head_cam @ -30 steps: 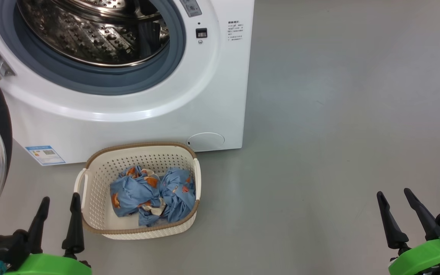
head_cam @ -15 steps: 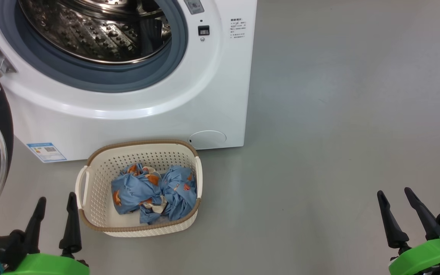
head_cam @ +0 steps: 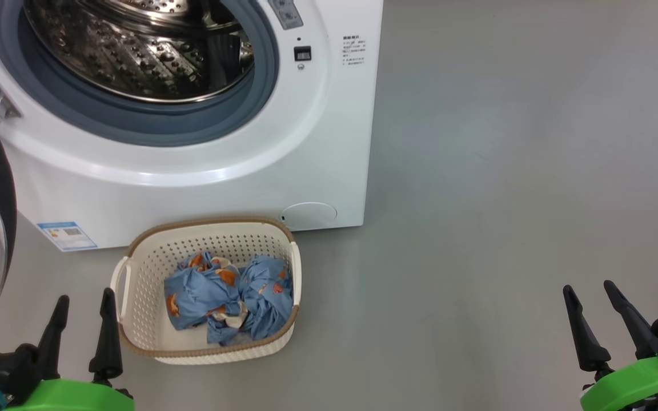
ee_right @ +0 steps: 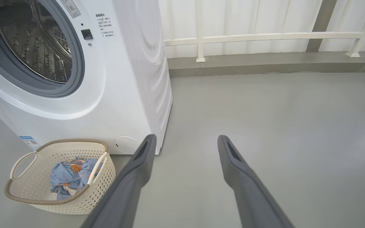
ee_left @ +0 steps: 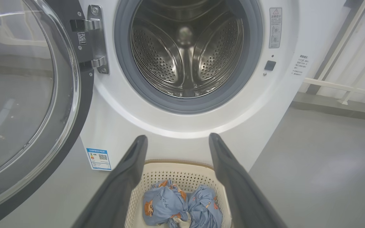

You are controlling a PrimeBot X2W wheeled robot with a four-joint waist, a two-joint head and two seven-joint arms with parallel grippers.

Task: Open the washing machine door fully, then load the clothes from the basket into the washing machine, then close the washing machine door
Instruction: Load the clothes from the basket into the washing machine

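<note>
At your far left, the washing machine door (ee_left: 27,104) stood swung wide on its hinge (ee_left: 95,38), with its glass bowl facing outward and its black rim clear of the drum mouth. Just right of it, low in the head view, your left gripper (head_cam: 86,294) had its two dark fingers spread apart with nothing between them. It hung just beside the left handle of the basket (head_cam: 143,297) without touching it. In the left wrist view those fingers framed the basket's far rim.

The basket sat on the grey floor (head_cam: 506,171), close in front of the washing machine (head_cam: 192,188) and below its opening. The clothes (head_cam: 229,299) lay bunched inside the basket, toward its right half. Behind it, the steel drum (head_cam: 135,51) was ringed by the grey gasket (head_cam: 152,123). A blue label sticker (head_cam: 66,236) sat low on the washer's front at the left, and the round cap (head_cam: 308,213) sat low at the right, just past the basket's far right corner.

Further right you had bare floor, with a white railing (ee_right: 265,36) along the wall in the right wrist view. At your far right, the right gripper (head_cam: 587,286) was also spread wide and held nothing, well apart from the basket and the machine.
</note>
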